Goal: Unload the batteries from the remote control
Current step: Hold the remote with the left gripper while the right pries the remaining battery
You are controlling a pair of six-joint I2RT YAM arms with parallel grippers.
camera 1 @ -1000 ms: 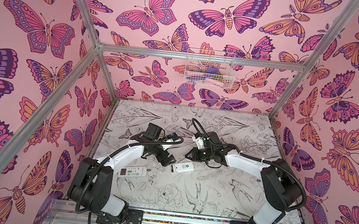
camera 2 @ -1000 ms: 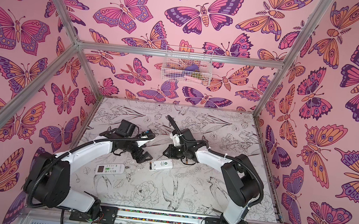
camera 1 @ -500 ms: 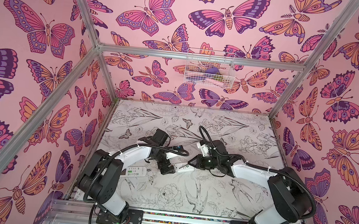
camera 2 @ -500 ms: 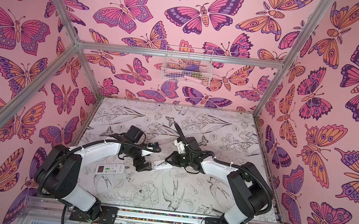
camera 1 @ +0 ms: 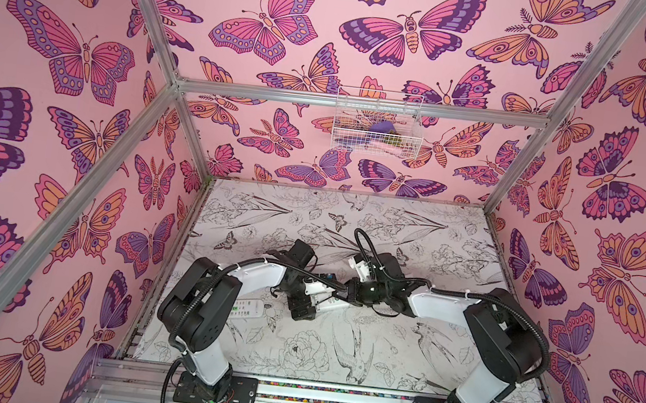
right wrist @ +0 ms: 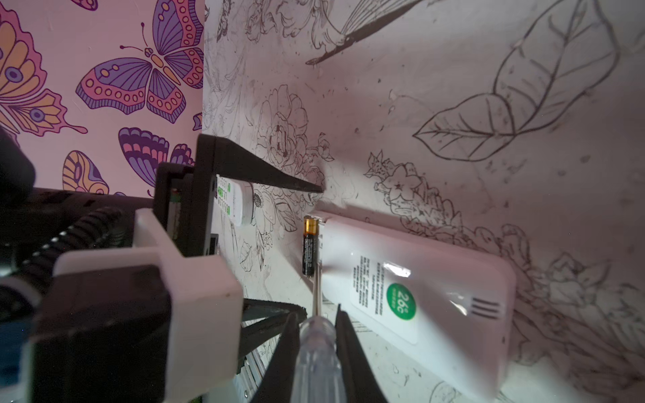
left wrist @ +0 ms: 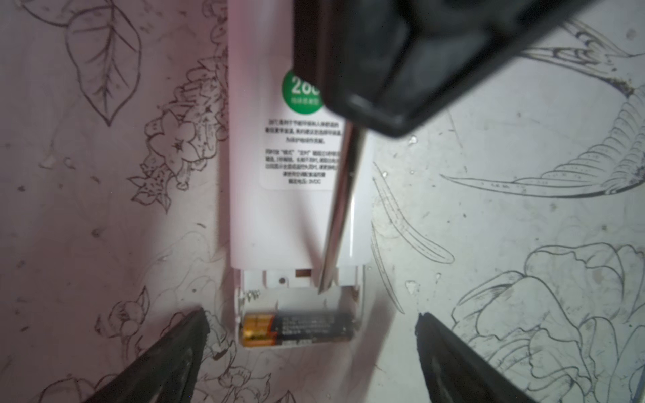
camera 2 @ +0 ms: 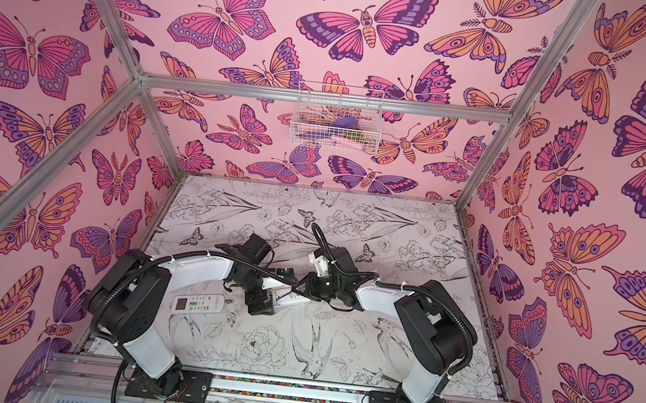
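Quick count for you, left to right: two remotes, one battery showing, one tool, one basket. Your face-up remote [camera 2: 197, 303] lies buttons-up on the table [camera 1: 454, 244] at the left. Next along, your left gripper [left wrist: 312, 315] has its jaws spread wide, one on each side of the end of the face-down remote [left wrist: 279, 216], clear of it on both sides. That remote's battery compartment [left wrist: 296, 289] is uncovered and holds one battery [left wrist: 300, 329], black with a gold end, lying crosswise at the very end. Your right gripper [right wrist: 316, 314] is clamped on the clear handle of a screwdriver [right wrist: 316, 359]. Its tip is down in the compartment just beside the battery, and I can't tell if it's touching. Up on the back wall, a wire basket [camera 1: 341, 138] holds a purple thing [camera 1: 382, 127] plus bits too small to make out.
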